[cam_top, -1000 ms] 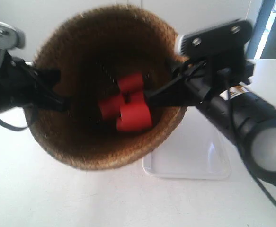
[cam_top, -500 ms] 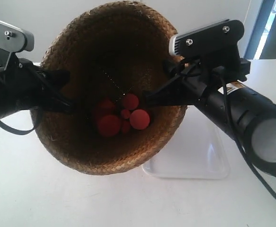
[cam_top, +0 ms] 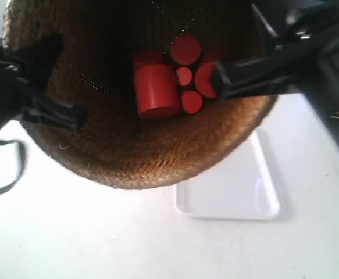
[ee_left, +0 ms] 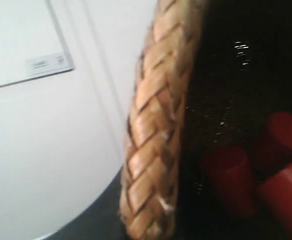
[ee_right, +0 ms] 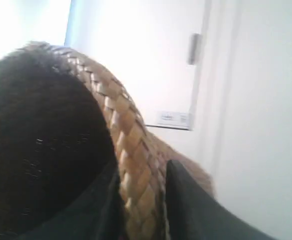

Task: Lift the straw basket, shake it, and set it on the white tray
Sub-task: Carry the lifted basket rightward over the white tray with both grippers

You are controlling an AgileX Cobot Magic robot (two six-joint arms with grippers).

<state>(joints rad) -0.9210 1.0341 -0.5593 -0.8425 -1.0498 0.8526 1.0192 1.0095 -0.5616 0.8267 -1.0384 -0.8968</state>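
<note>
Straddling the woven rim, the right fingers (ee_right: 191, 215) sit one inside and one outside the straw basket (cam_top: 157, 157), pressed tight against the braid, so they are clamped on it. In the left wrist view the same braided rim fills the middle of the picture with the basket's dark inside and several red cylinders beside it, and I cannot tell whether the left fingers are closed or apart. From the exterior view, the arm at the exterior view's right (cam_top: 309, 52) reaches a black finger over the rim into the basket, and the arm at the exterior view's left (cam_top: 12, 99) meets the rim on the opposite side. The basket hangs in the air between the two, tipped so its mouth faces the exterior camera, well clear of the table (cam_top: 70, 238). Inside it lies a cluster of red cylinders (cam_top: 156, 90), one large and several smaller, bunched together against the dark weave. The white tray (cam_top: 239, 197) lies flat on the table below, its far edge hidden behind the basket's lower rim.
</note>
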